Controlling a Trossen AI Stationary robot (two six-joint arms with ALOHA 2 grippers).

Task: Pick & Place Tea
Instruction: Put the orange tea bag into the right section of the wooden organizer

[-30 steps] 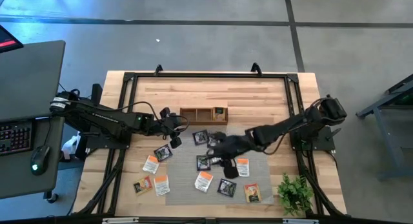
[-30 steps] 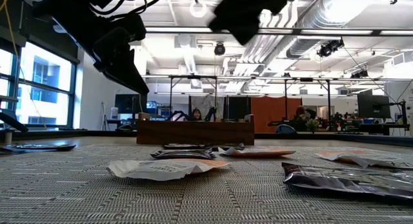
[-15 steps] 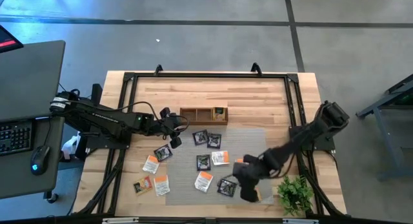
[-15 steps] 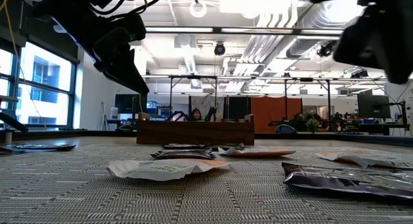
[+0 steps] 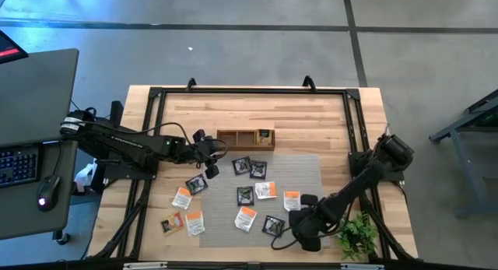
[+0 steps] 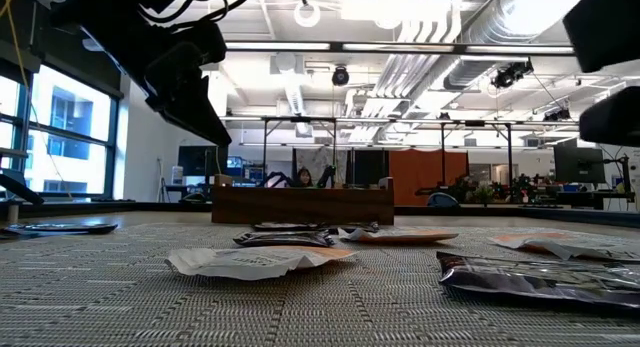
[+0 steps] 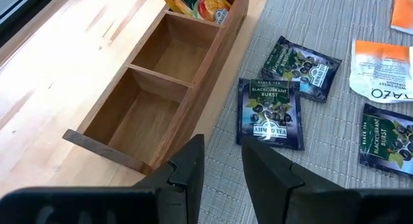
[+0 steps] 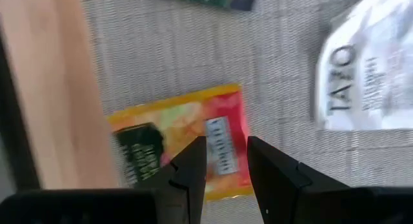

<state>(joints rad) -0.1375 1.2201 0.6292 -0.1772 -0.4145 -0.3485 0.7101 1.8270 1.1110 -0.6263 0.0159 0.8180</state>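
The wooden box (image 5: 245, 138) stands at the far edge of the grey mat (image 5: 311, 167), and behind it the bare wooden table (image 5: 296, 114) is free for passing. On the mat the tea sachets (image 5: 246, 195) lie scattered with narrow gaps between them; its far right corner is free. The left gripper (image 5: 210, 155) hangs just beside the left end of the box. The right gripper (image 5: 305, 233) is low over the near edge, close above a yellow-brown sachet (image 8: 177, 143). A small green plant (image 5: 356, 231) stands just beside this arm, at the near right corner.
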